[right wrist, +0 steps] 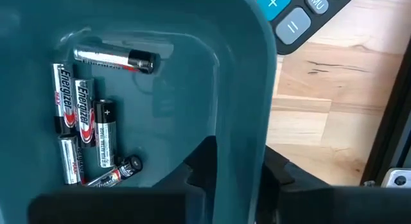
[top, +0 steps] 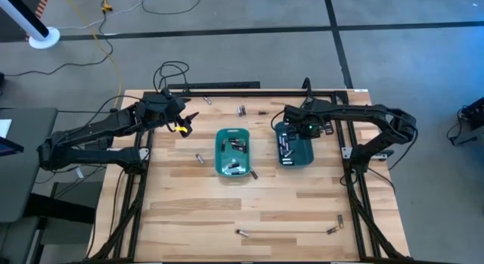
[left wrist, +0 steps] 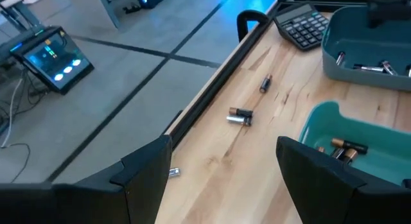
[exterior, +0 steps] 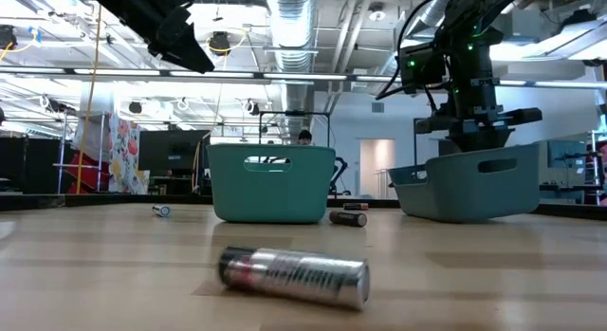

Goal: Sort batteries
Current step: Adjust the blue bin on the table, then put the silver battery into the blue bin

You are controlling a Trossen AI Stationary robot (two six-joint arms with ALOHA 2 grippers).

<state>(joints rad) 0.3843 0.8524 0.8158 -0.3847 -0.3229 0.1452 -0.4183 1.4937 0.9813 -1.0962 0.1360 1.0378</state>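
Two teal trays stand mid-table: the centre tray (top: 224,135) and the right tray (top: 305,152), each with batteries inside. My right gripper (right wrist: 239,179) hangs over the right tray's far end, pointing down, fingers a little apart with the tray's rim between them. Below it several batteries (right wrist: 83,124) lie on the tray floor, and one more (right wrist: 115,59) lies apart from them. My left gripper (left wrist: 225,179) is open and raised over the table's far left part. Loose batteries lie on the wood, such as one (left wrist: 239,116) ahead of it and another (top: 200,158) left of the centre tray.
A black calculator (left wrist: 305,25) lies at the far edge beside the right tray. More loose batteries rest near the front edge (top: 242,233) (top: 333,230), and one (exterior: 294,274) lies close to the low camera. A black frame rail (left wrist: 212,95) runs along the far edge.
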